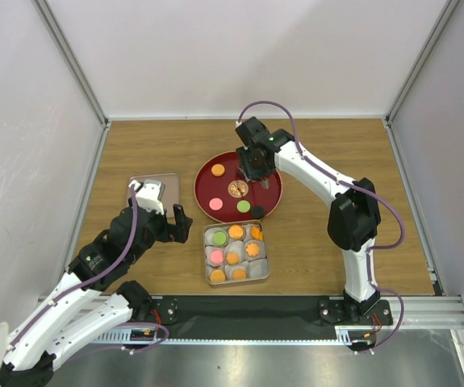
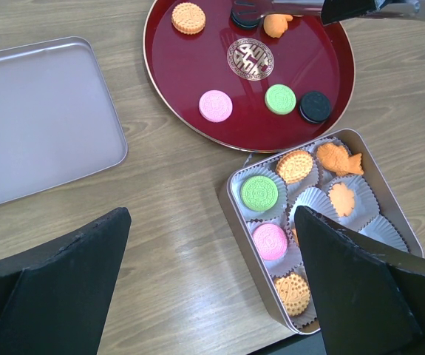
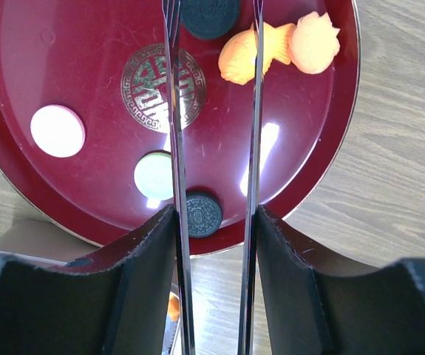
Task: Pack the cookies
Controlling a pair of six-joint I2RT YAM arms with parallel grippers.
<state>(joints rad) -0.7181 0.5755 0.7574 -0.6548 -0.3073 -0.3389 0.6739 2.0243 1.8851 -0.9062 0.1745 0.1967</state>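
A round red tray point(image 1: 202, 179) holds loose cookies: orange point(image 1: 218, 169), pink point(image 1: 215, 204), green point(image 1: 244, 206) and black point(image 1: 257, 211). My right gripper point(image 1: 256, 164) is over the tray's far side, shut on metal tongs point(image 3: 174, 111). The tong tips straddle a black cookie point(image 3: 209, 16), next to an orange fish-shaped piece point(image 3: 242, 58) and an orange flower-shaped one point(image 3: 313, 43). The square tin point(image 1: 208, 260) in front of the tray has paper cups holding green point(image 2: 259, 192), pink point(image 2: 270, 241) and several orange cookies. My left gripper point(image 2: 208, 296) is open and empty, above bare table left of the tin.
The tin's flat lid point(image 1: 172, 190) lies on the wood left of the tray, also in the left wrist view point(image 2: 38, 118). White walls close in the table on three sides. A black rail runs along the near edge point(image 1: 240, 306).
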